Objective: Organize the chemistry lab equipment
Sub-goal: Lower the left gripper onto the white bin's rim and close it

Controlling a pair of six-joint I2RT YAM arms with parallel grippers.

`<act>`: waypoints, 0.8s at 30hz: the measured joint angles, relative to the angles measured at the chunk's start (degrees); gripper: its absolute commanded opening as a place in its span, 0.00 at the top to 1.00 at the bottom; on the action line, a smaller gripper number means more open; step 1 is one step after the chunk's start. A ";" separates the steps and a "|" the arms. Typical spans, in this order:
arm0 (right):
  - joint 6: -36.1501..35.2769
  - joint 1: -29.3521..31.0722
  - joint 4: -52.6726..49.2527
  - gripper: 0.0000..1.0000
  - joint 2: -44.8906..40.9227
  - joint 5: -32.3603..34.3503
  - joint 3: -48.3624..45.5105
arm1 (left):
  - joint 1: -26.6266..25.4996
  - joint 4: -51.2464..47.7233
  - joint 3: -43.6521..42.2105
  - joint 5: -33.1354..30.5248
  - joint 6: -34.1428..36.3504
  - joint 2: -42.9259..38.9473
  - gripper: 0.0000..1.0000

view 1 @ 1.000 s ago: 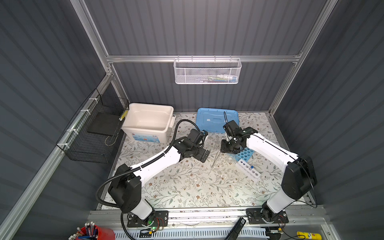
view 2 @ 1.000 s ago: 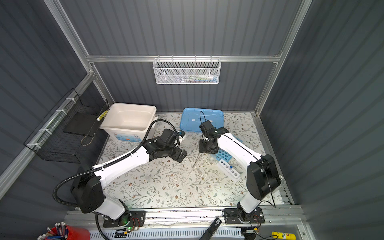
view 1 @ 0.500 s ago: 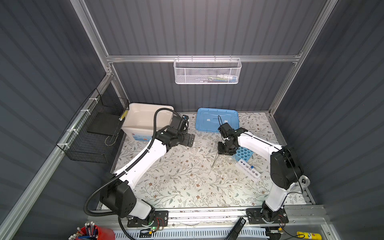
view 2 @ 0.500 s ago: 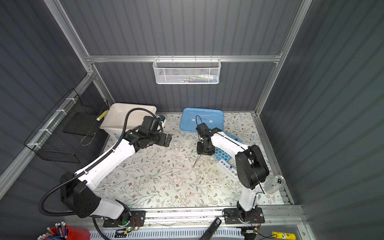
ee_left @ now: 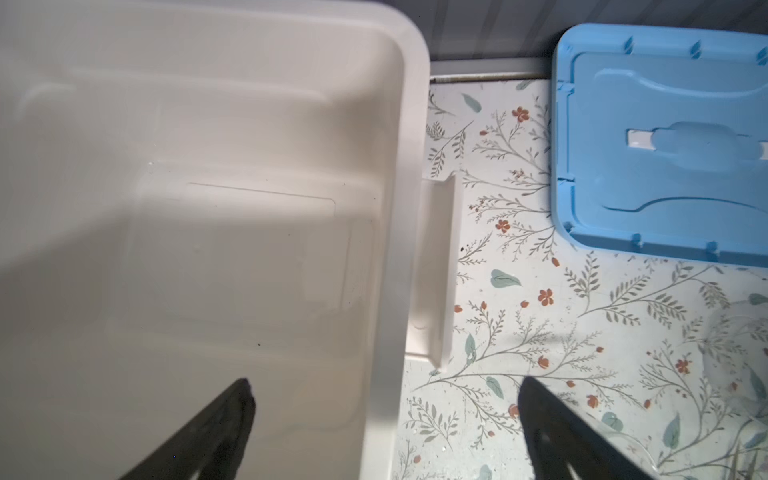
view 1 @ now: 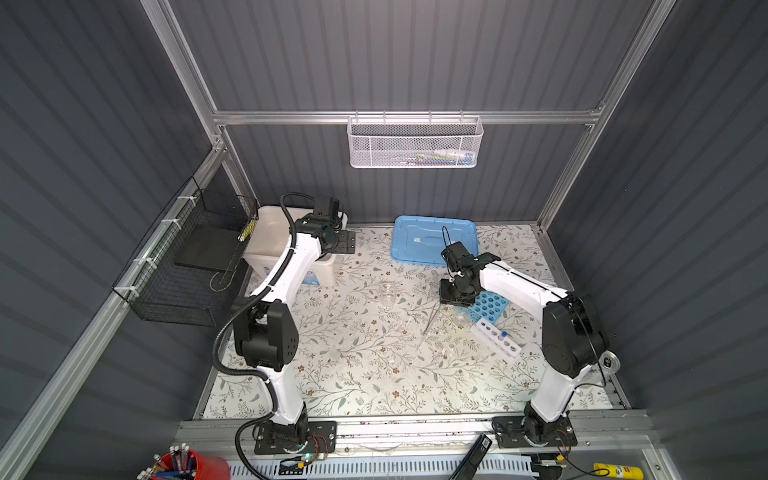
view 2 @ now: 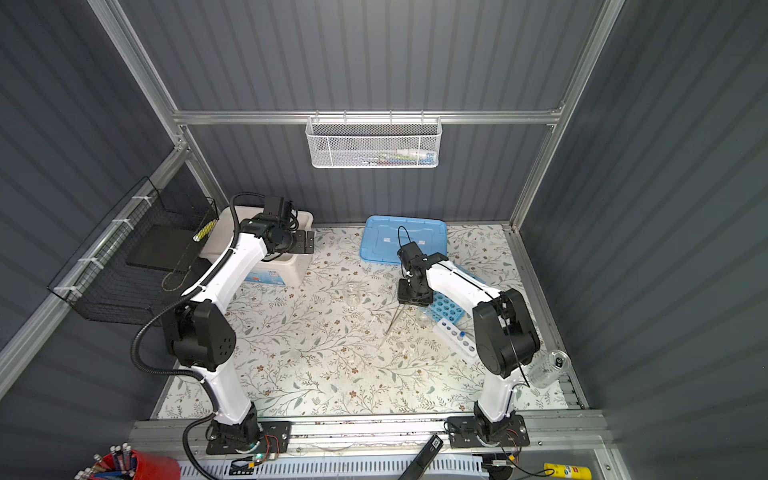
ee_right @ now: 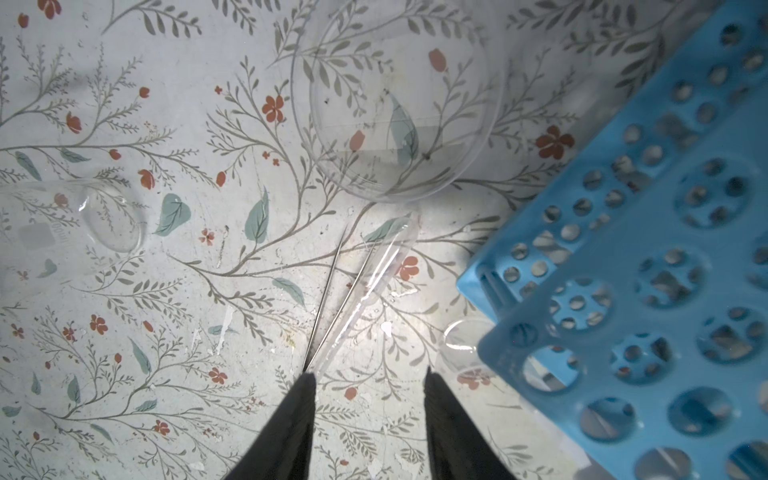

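Both top views, left arm point(view 1: 291, 266) back at white bin point(view 1: 272, 235); jaws wide

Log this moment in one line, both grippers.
left gripper: open, empty, over white bin rim | right gripper: open, above thin rods, beside blue rack

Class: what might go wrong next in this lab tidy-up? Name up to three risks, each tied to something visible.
1. The right gripper hangs open at the ends of the thin rods and a clear tube lying side by side; closing may catch both or roll the tube off.
2. The blue rack stands close beside it; a sideways move may knock it.
3. The left gripper straddles the rim of the white bin; lowering may strike it.
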 measured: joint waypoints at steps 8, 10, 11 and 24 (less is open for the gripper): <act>-0.02 -0.83 0.22 0.55 0.79 0.39 -0.04 | 1.20 -1.79 3.26 3.28 0.04 4.07 0.00; -0.04 -1.25 0.35 0.55 0.79 0.63 -0.09 | 1.20 -1.79 3.58 3.69 0.07 4.55 0.00; -0.11 -1.51 0.42 0.55 0.79 0.79 -0.17 | 1.22 -1.88 3.58 3.96 0.07 4.68 0.00; -0.61 -4.87 0.37 0.56 0.85 2.34 -1.22 | 1.53 -3.30 3.72 5.84 0.52 8.13 0.00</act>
